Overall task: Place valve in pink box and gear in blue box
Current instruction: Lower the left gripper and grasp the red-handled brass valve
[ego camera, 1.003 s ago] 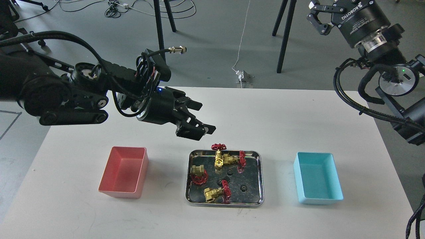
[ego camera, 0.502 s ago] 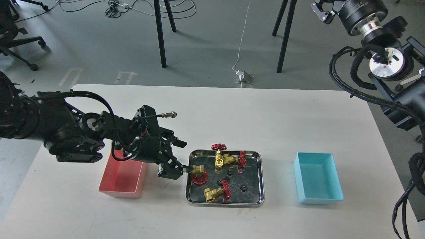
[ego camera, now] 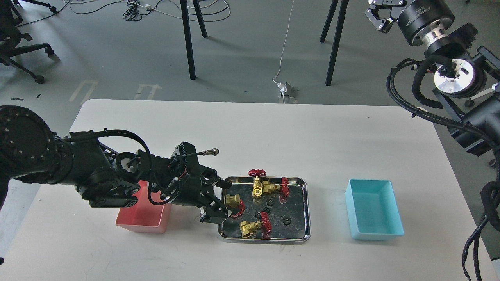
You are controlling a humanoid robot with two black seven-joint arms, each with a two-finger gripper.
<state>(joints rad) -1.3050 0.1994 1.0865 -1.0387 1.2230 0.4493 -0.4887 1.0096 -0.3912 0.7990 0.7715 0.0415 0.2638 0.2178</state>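
A steel tray [ego camera: 300, 236] in the middle of the white table holds several brass valves with red handwheels and four tiny black gears [ego camera: 286, 221]. My left gripper [ego camera: 223, 200] is open at the tray's left edge, its fingers either side of the leftmost valve [ego camera: 233, 201]; I cannot tell if they touch it. Two valves [ego camera: 258, 188] lie at the tray's back and one [ego camera: 253, 228] at its front. The pink box [ego camera: 142, 216] sits left of the tray, partly hidden by my left arm. The blue box [ego camera: 373, 212] stands empty to the right. My right gripper [ego camera: 379, 17] is high at the top right, far from the table.
My right arm's cables [ego camera: 410, 105] hang over the table's right edge. Stand legs [ego camera: 189, 39] and loose cables are on the floor behind the table. Bare table surface [ego camera: 273, 132] lies behind the tray and between tray and blue box.
My left gripper has come down and toward the tray, from above the table to the tray's left edge, and now straddles the leftmost valve. The right arm shifted slightly.
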